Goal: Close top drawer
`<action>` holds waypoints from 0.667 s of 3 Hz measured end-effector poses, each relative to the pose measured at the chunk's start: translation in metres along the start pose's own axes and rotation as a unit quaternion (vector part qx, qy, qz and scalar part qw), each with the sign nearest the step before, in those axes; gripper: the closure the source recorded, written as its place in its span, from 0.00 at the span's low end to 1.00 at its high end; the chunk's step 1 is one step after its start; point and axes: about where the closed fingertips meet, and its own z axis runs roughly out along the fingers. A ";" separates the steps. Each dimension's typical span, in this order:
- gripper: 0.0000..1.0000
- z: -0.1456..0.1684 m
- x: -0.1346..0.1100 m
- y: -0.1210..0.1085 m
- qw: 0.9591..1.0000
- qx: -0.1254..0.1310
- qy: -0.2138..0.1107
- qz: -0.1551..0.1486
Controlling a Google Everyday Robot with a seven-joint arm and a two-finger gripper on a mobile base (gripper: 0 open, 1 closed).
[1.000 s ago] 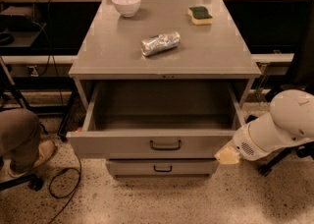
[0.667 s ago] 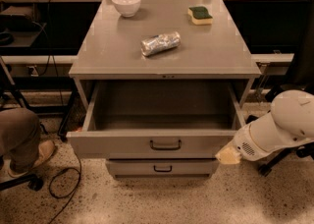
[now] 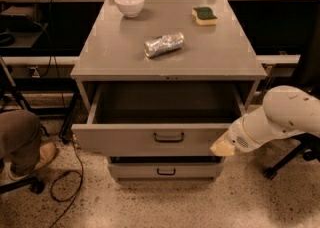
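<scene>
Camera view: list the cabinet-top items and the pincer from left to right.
Round white bowl → crinkled silver foil roll → green-and-yellow sponge → cream-tipped pincer, low at the open grey top drawer's front, right end.

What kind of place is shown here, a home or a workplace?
Probably a robot lab or workshop, not a home: a grey metal cabinet with its top drawer open, loose cables on a speckled floor, and a chair base. The gripper sits at the drawer front's right end.

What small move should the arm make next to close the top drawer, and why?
Probably push straight in toward the cabinet: the top drawer stands pulled well out, and the gripper sits at the right end of its front, seemingly against it.
</scene>
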 end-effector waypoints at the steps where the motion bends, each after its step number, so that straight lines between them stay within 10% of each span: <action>1: 1.00 0.019 -0.032 -0.034 0.999 0.009 -0.020 -0.031; 2: 1.00 0.029 -0.058 -0.056 0.998 0.017 -0.035 -0.053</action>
